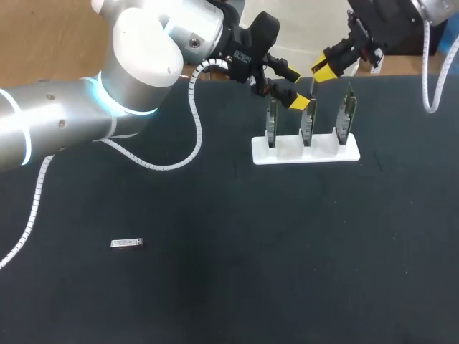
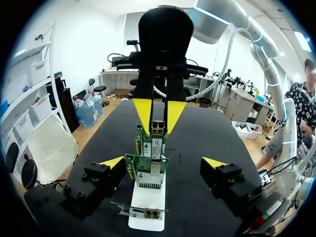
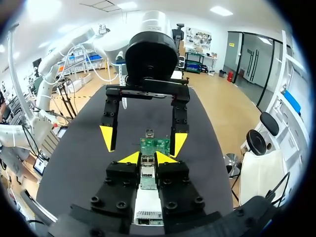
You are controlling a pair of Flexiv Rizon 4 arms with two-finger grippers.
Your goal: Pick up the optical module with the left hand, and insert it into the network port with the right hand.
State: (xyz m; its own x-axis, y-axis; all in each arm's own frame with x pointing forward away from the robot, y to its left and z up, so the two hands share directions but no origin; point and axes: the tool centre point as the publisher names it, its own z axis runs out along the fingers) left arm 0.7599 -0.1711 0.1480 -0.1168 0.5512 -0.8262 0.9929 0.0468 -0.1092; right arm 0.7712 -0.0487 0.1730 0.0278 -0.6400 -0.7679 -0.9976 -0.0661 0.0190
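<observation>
One small silver optical module (image 2: pixel 158 127) sits pinched in right gripper (image 3: pixel 146 158), long axis apparently vertical, just above middle green network card (image 1: pixel 308 125) port; left gripper (image 2: pixel 164 162) spread, flanking cards.

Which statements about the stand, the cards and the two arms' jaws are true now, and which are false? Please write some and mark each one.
1. The white stand holds three green cards upright. True.
2. The jaws of the left arm are shut on a card. False: they stand open on either side of the cards and hold nothing.
3. A small silver module lies on the table, far from the stand. True.
4. The jaws of the right arm are wide open. False: they are shut on an optical module, just over the cards.
</observation>
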